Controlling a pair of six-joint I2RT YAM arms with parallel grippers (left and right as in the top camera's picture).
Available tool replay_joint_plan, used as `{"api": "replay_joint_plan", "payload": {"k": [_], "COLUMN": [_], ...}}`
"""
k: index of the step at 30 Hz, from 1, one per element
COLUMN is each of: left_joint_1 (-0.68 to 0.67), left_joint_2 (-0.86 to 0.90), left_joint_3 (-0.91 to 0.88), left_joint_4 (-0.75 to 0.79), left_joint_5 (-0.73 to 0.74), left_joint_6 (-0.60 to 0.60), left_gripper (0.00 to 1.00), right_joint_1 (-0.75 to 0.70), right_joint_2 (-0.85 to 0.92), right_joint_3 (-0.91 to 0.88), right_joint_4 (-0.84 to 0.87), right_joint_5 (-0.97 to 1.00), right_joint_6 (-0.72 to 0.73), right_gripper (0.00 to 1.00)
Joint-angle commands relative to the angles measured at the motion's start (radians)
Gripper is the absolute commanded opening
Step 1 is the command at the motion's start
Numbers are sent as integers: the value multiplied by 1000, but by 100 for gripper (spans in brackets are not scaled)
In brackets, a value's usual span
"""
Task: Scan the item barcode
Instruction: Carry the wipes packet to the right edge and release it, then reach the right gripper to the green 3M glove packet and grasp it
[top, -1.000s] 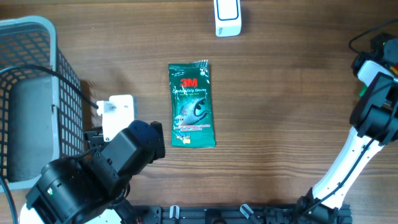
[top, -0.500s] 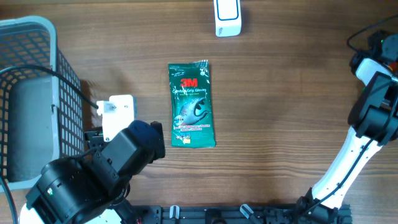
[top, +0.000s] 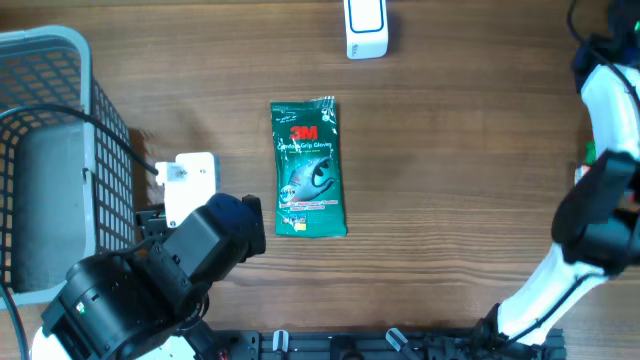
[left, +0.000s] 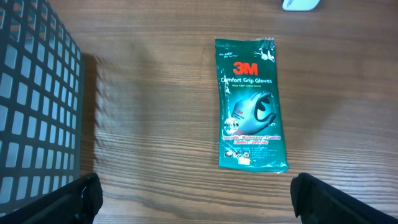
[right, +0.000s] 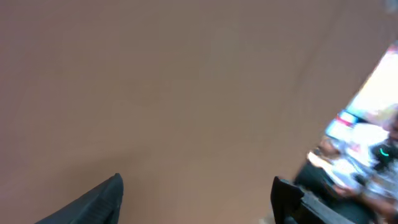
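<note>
A grey mesh basket (left: 37, 106) is seen to the left of the left gripper's fingers (left: 86, 194), set on a brown wooden table (left: 149, 112) that fills the space ahead of them. Overhead, a white box (top: 190, 185) with a black cable (top: 125, 143) attached is found just beside the basket.

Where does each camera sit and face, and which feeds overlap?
Overhead: above the table, facing down on glove packet and basket; left arm, right arm show.
Left wrist: on left arm, angled down at glove packet; open left gripper shows.
Right wrist: on right arm, facing a blurred brown surface; open right gripper shows.
Shared by overhead and left wrist: glove packet, basket.
</note>
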Motion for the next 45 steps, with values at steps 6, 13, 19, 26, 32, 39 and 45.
{"api": "replay_joint_plan", "payload": {"k": [6, 13, 19, 26, 32, 39, 45], "left_joint_1": [1, 1, 1, 1, 1, 1, 1], "left_joint_2": [-3, -3, -3, -3, -3, -3, -3], "left_joint_3": [3, 3, 3, 3, 3, 3, 3], "left_joint_4": [2, 2, 2, 2, 2, 2, 2], "left_joint_5": [-2, -3, -3, -3, -3, -3, -2], "left_joint_6": [-13, -13, -13, -13, -13, -13, -13], "left_gripper": [100, 100, 100, 100, 100, 100, 100], "right_joint_1": [316, 487, 454, 525, 678, 807, 862], "right_joint_2": [-322, -423, -367, -161, 36, 92, 136], "right_joint_3": [32, 32, -21, -106, -109, -109, -109], "right_joint_4": [-579, -1417, -1909, -1858, -1858, -1859, -1874], "right_joint_5": [-557, -683, -1724, -2162, -1941, -1575, -1424], "right_joint_6": [143, 689, 1267, 1702, 1731, 1808, 1796], "right_gripper": [87, 98, 100, 100, 98, 99, 97]}}
